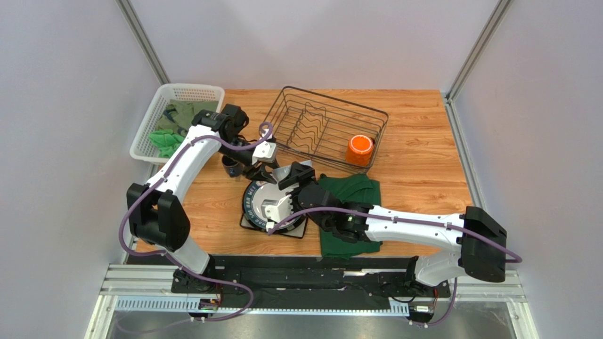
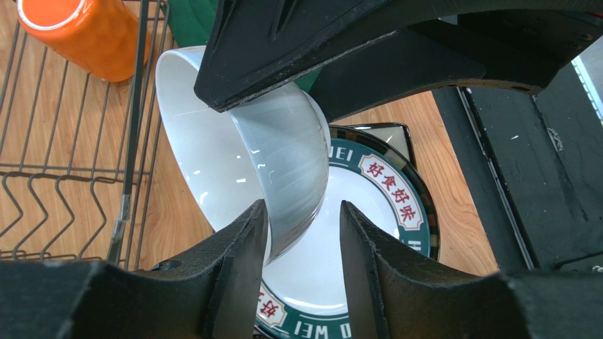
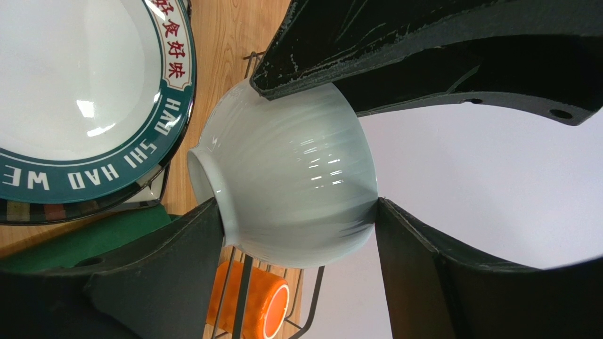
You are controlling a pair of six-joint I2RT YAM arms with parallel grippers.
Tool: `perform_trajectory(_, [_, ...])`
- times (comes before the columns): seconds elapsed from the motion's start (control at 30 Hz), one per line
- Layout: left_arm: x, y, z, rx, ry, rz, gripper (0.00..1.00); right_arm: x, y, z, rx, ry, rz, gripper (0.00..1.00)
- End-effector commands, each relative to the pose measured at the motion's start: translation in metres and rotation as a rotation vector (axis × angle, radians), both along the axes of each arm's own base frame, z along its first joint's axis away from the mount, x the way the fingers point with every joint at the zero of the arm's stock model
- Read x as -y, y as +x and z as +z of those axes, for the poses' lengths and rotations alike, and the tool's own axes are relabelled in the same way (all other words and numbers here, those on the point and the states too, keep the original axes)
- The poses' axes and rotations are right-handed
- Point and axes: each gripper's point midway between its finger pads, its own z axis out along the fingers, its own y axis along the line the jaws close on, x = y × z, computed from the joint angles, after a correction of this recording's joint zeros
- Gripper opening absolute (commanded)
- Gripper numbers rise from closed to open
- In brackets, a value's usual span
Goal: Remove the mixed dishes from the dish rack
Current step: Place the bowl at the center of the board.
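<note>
My right gripper (image 3: pixel 297 205) is shut on the white bowl (image 3: pixel 283 176), one finger against its foot and the other against its rim. It holds the bowl on its side above a round dark-rimmed plate (image 2: pixel 375 191). My left gripper (image 2: pixel 304 212) is open and straddles the bowl's (image 2: pixel 283 155) wall. Its left finger (image 2: pixel 240 247) lies close along the wall, and a gap shows at its right finger. The two grippers (image 1: pixel 267 173) (image 1: pixel 296 175) meet just in front of the dish rack (image 1: pixel 336 99). An orange mug (image 1: pixel 359 148) stands in the rack's right corner.
The round plate (image 1: pixel 249 198) lies on a square dark-edged dish whose corner (image 2: pixel 393 134) sticks out. A green cloth (image 1: pixel 350 205) lies to its right. A white perforated basket (image 1: pixel 159 116) with green cloths stands at the back left. A dark mug (image 1: pixel 230 166) sits under my left arm.
</note>
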Motion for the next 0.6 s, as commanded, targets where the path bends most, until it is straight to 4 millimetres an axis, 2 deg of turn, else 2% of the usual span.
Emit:
perform_trajectory(0.0, [-0.011, -0.066, 0.004, -0.346, 0.059, -0.020, 0.49, -0.012, 0.005, 0.049, 0.083, 0.135, -0.019, 0.68])
perform_trajectory(0.27, [-0.007, -0.080, -0.006, -0.394, 0.062, -0.054, 0.47, -0.013, 0.006, 0.051, 0.091, 0.135, -0.019, 0.68])
perform_trajectory(0.37, [-0.005, -0.081, -0.007, -0.408, 0.064, -0.057, 0.42, -0.014, 0.005, 0.050, 0.092, 0.131, -0.019, 0.68])
perform_trajectory(0.47, [-0.004, -0.085, -0.009, -0.430, 0.065, -0.060, 0.33, -0.014, 0.005, 0.051, 0.097, 0.134, -0.021, 0.68])
perform_trajectory(0.57, [-0.003, -0.087, -0.011, -0.448, 0.076, -0.060, 0.16, -0.014, 0.006, 0.051, 0.101, 0.133, -0.023, 0.68])
